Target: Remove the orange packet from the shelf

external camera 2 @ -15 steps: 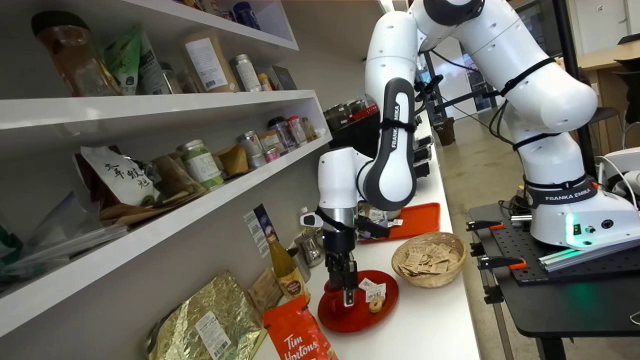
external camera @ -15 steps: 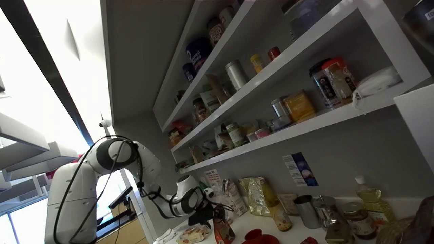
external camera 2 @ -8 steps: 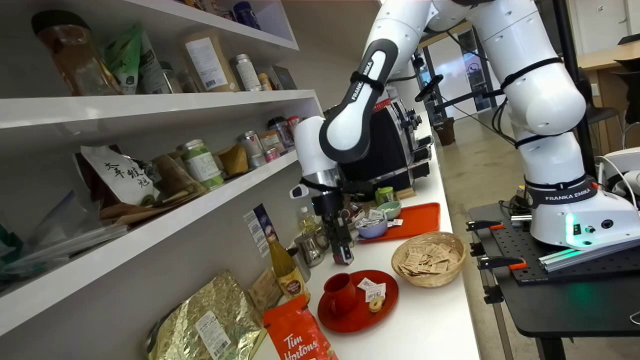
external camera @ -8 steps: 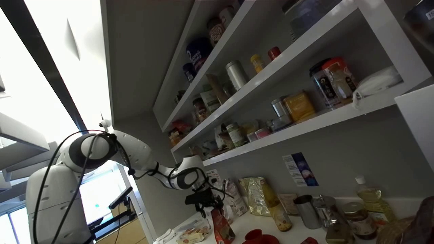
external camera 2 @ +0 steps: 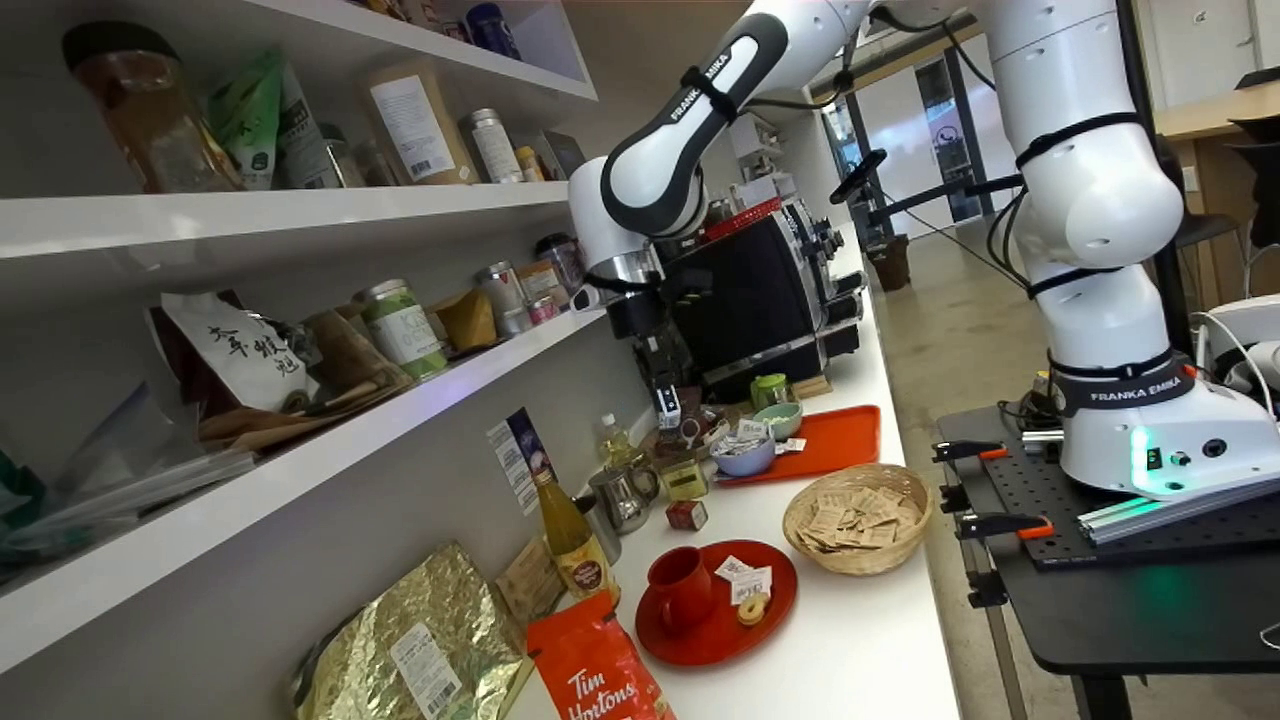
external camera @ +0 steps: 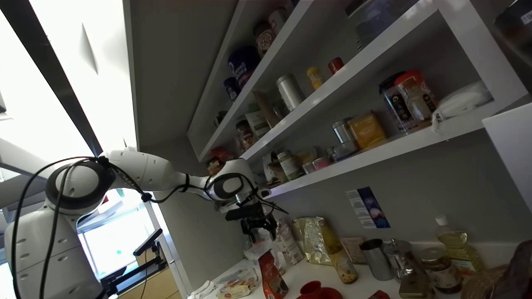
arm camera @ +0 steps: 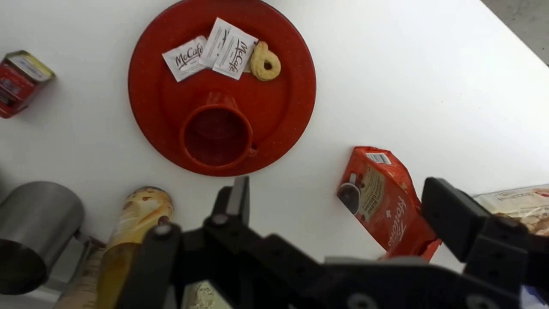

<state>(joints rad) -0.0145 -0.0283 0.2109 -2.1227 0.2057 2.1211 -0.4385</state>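
The hand (arm camera: 343, 201) hangs over the counter (arm camera: 433, 98), spread wide. In an exterior view, the orange packet (external camera: 222, 153) sits on the shelf (external camera: 316, 100), high above the counter's middle stretch and well apart from the hand. A red bag (arm camera: 384, 206) stands on the counter lower down, well in from the edge that the wrist view shows.

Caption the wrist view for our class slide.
Wrist view: open end effector above a white counter, with a red mug on a red plate and a red bag.
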